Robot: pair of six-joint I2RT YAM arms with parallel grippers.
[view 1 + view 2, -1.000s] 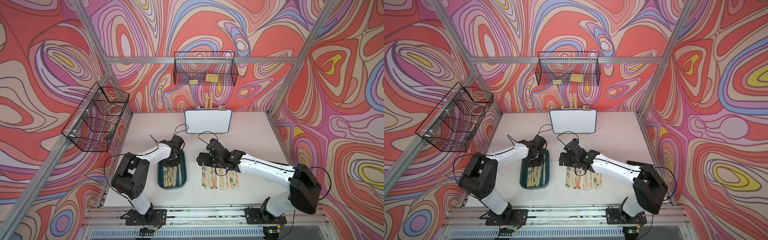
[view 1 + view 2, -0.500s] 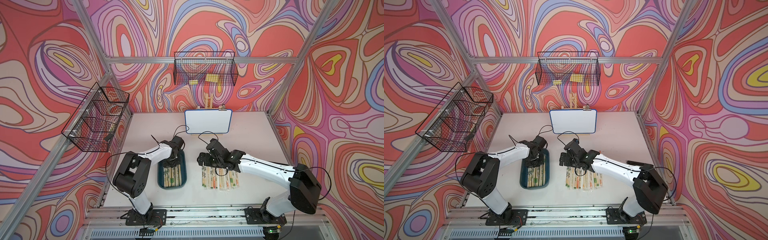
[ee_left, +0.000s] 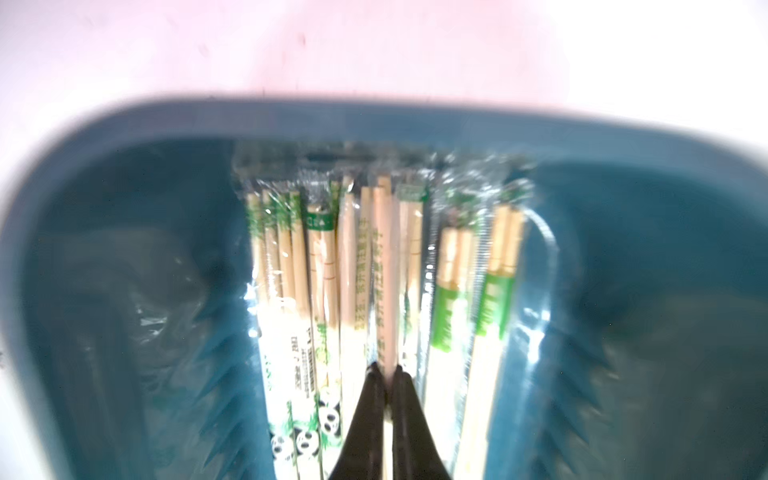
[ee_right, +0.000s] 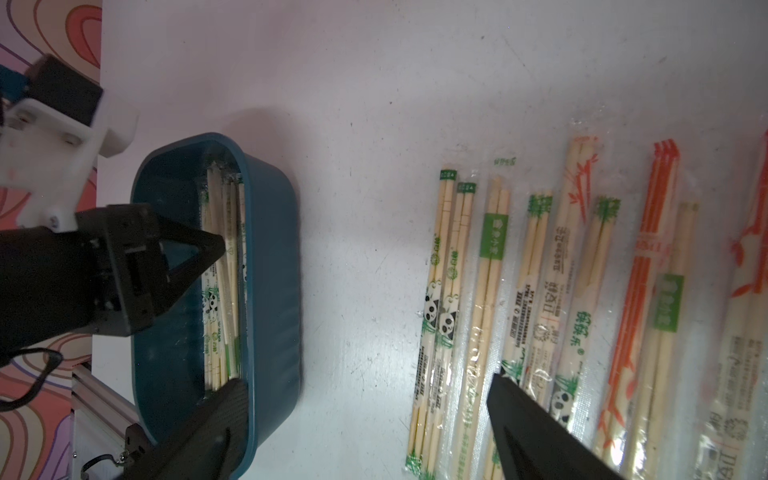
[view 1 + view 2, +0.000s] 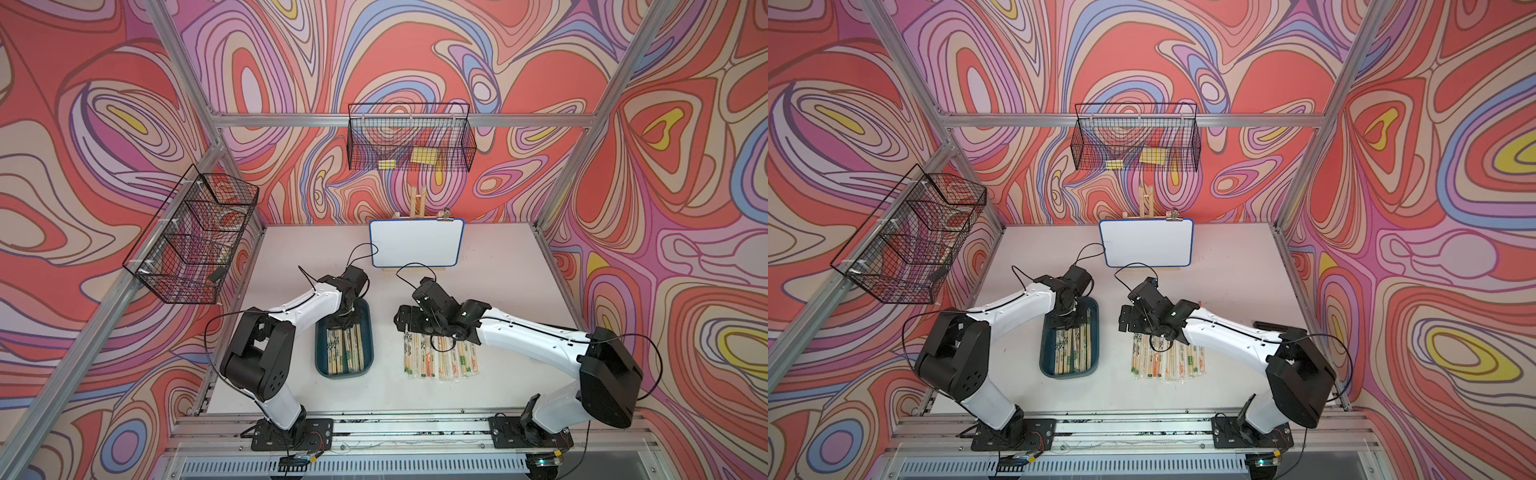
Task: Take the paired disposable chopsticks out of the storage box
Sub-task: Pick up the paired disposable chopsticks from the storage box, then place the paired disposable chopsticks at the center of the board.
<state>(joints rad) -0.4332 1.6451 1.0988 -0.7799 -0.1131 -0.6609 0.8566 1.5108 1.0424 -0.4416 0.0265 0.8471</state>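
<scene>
Now, with the left pincer point(image 3: 386, 374) pinched shut on one of the paired disposable chopsticks point(image 3: 384, 257) stretching ahead of its tips in the storage box point(image 3: 124, 249), lift slowly and level, shedding neighbouring sleeves point(image 3: 449, 311), right pincer point(image 4: 365, 382) wide.

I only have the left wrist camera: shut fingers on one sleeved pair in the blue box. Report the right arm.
Observer: The right gripper is open and empty, above the gap between the storage box and a row of sleeved chopsticks.
Operator: Describe that row.
Observer: It lies on the table outside the box, pairs side by side; some sleeves bear orange print.
Operator: Now the table's far end.
Observer: A whiteboard stands there on a wooden easel, beyond your left gripper and its sleeved pair.
</scene>
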